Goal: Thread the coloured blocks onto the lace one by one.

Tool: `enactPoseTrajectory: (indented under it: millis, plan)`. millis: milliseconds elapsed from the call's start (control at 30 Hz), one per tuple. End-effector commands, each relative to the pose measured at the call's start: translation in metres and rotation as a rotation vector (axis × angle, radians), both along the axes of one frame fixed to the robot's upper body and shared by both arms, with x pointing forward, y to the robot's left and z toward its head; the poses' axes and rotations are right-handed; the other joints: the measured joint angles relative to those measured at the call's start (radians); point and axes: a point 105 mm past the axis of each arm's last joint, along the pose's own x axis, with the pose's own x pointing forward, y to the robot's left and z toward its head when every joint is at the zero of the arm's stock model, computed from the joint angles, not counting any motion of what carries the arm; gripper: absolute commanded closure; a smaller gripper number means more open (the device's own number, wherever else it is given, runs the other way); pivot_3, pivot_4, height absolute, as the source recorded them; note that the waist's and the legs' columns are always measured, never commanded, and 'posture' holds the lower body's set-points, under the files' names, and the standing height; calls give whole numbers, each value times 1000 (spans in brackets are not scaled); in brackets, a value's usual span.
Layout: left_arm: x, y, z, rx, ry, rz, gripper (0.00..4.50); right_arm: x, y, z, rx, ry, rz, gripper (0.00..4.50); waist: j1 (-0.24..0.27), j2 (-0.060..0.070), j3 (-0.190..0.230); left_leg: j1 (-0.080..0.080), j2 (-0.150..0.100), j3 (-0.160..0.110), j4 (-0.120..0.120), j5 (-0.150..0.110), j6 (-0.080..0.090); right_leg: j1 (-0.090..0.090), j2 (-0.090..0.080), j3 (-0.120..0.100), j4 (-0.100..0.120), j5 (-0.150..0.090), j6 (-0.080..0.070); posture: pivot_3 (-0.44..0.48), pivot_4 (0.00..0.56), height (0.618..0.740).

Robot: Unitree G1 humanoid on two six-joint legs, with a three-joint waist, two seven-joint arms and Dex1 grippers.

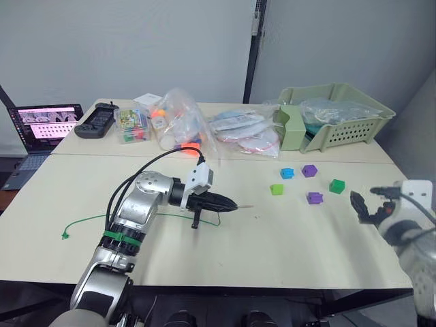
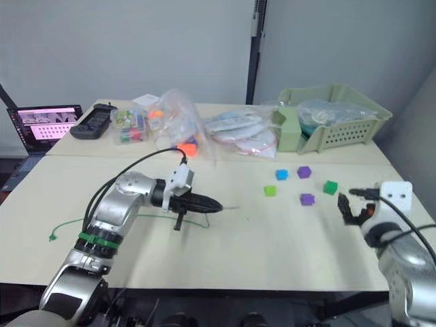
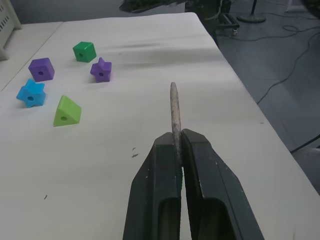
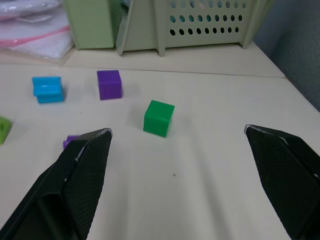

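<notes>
My left gripper [image 1: 231,204] is at mid-table, shut on the lace's pale stiff tip [image 3: 173,107], which sticks out past the fingers. The green lace [image 1: 88,221] trails back to a knot at the left. Five coloured blocks lie to the right on the table. They are blue [image 1: 287,173], purple [image 1: 310,170], dark green [image 1: 336,186], lime green [image 1: 276,189] and a purple star [image 1: 314,197]. My right gripper [image 1: 361,204] stands open just right of them, facing the dark green block [image 4: 159,118], with nothing between its fingers.
A pale green basket [image 1: 340,116] stands at the back right. Clear plastic bags of toys [image 1: 184,122] lie along the back. A black device [image 1: 95,121] and a laptop [image 1: 44,122] are at the back left. The table's right edge is close to my right gripper.
</notes>
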Motion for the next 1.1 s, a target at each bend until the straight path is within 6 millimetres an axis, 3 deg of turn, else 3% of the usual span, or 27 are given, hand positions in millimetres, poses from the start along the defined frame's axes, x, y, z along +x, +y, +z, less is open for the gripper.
enactPoseTrajectory:
  millis: [33,333,1000,1100]
  plan:
    - [-5,-3,10,-25,-25,-2,4466,18,-10,8,12,-13,-58,0,-1,0,0,0,0,0,0,0,0,0,0,0,0,0,0,0,150,734]
    - [-10,-7,5,-14,-21,16,4466,62,-5,-13,78,47,-93,0,-3,0,0,0,0,1,-1,0,0,0,0,1,0,0,0,0,150,734]
    - [-12,-5,-1,-8,-22,52,4466,103,-9,-41,81,141,-132,0,-26,2,1,1,0,0,-3,0,0,0,0,1,0,0,0,0,150,734]
    - [-12,-5,-1,-8,-26,56,4500,106,-12,-46,85,159,-150,807,-27,2,1,1,-1,0,-4,0,0,0,0,1,0,0,-1,0,150,734]
